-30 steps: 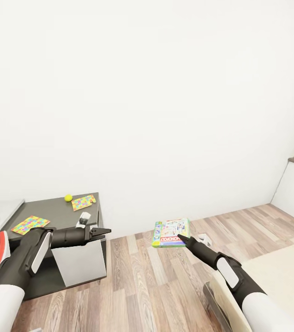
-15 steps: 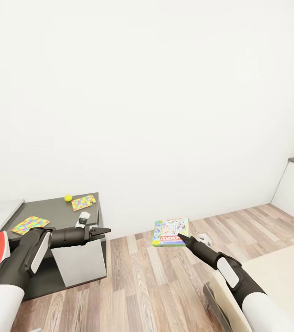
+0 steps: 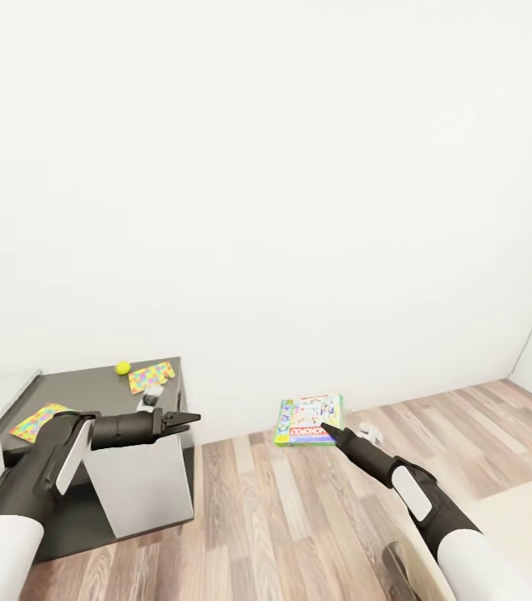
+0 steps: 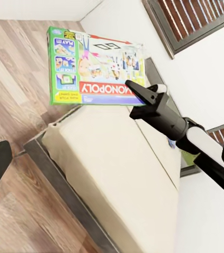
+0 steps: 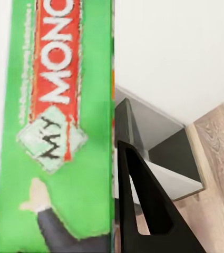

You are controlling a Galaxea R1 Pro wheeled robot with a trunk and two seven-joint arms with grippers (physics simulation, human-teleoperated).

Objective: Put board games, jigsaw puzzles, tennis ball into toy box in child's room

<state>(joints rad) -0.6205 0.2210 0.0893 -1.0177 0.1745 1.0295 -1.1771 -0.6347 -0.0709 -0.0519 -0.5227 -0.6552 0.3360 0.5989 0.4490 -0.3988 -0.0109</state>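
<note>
Two jigsaw puzzles on dark table: one at near left, other at far right corner, tennis ball just beside it. Left gripper held out level before table's right end, jaws wide open, nothing between them. Board game right of table, held up above wood floor; right gripper pinching its lower edge. Bed corner at far right.

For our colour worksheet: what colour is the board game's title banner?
Red with white lettering, on the board game; clearest in the left wrist view.
</note>
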